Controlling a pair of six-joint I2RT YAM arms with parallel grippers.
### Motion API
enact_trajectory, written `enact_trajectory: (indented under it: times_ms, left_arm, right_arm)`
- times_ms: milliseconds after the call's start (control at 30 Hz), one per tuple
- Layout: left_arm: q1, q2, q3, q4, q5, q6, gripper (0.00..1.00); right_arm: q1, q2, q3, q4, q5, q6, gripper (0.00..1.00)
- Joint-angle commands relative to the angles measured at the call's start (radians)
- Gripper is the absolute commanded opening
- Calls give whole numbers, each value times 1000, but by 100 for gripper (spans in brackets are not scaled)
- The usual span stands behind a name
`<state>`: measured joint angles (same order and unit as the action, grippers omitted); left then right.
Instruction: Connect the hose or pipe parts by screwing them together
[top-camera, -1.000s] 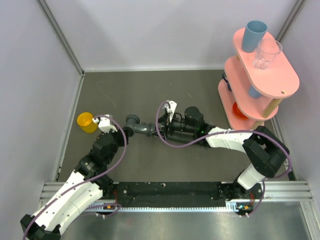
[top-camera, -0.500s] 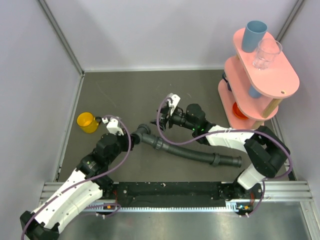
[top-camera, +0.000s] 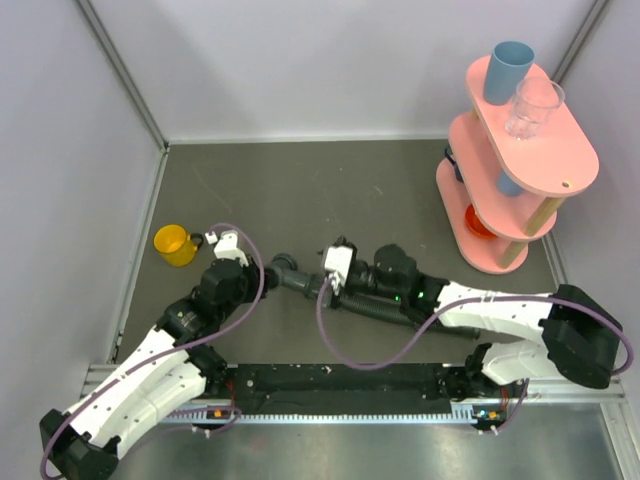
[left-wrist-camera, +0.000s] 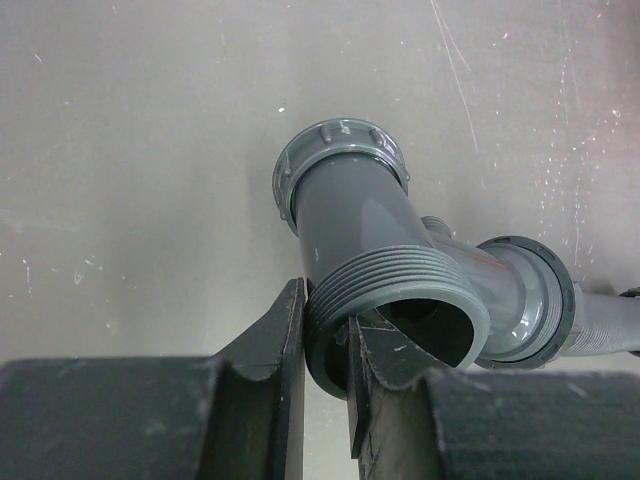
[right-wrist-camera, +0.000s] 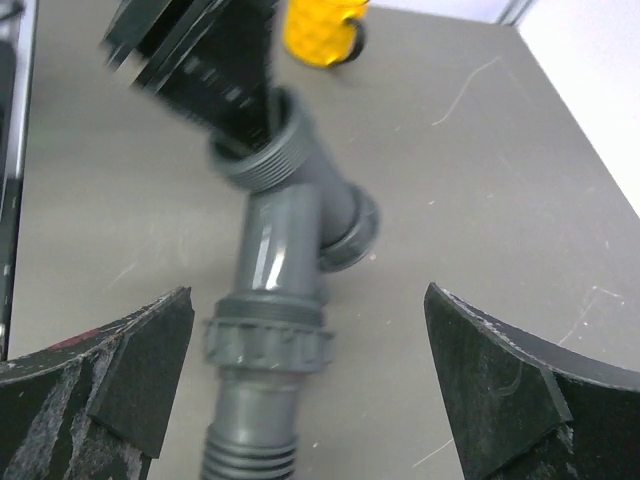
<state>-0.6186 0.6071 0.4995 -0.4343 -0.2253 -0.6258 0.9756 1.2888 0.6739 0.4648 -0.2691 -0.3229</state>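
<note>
Meeting the ribbed hose (right-wrist-camera: 250, 455) at a collar, the grey branch fitting (left-wrist-camera: 370, 230) is held left of centre above the dark surface (top-camera: 300, 190), with the hose trailing right beneath the right arm. The left tool (left-wrist-camera: 325, 320) pinches the fitting's threaded rim, one finger inside the mouth and one outside. The right tool (right-wrist-camera: 308, 300) is spread wide on either side of the collar, touching nothing. A yellow cup (top-camera: 174, 244) stands near on the left, and a pink tiered stand (top-camera: 520, 170) is well apart on the right.
</note>
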Motion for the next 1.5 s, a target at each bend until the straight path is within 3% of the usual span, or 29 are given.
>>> enact_trajectory:
  times_ms: [0,400,500,533,633,700,833,900,1000,1033,1133,1467]
  left_arm:
    - [-1,10,83,26,1,-48,0]
    - [-1,20,128,-9,41,-74,0]
    - [-1,22,126,-9,50,-78,0]
    - [-1,20,123,-9,52,-80,0]
    - [-1,8,103,3,63,-84,0]
    - [-1,-13,70,55,76,-78,0]
    - [-3,-119,-47,184,99,-57,0]
    - [-1,-148,-76,225,84,-46,0]
    - [-3,-173,-116,268,96,-41,0]
    - [-3,-171,-127,276,102,-41,0]
    - [-1,-144,-121,256,96,-43,0]
    - [-1,-113,-104,227,93,-35,0]
  right_arm:
    - [99,-3,-68,18,166,-189,98]
    - [176,139,-68,163,320,-318,96]
    - [176,168,-54,213,343,-311,83]
    - [176,172,-56,254,346,-291,66]
    - [158,182,-40,275,306,-198,37]
    - [79,179,-10,252,150,-99,31]
    - [-109,205,49,248,-268,274,24]
    - [-196,240,87,297,-358,397,25]
    - [-259,296,154,282,-427,594,46]
    - [-265,303,154,303,-433,616,59]
    - [-270,297,118,394,-388,653,72]
    - [-270,287,112,362,-219,579,76]
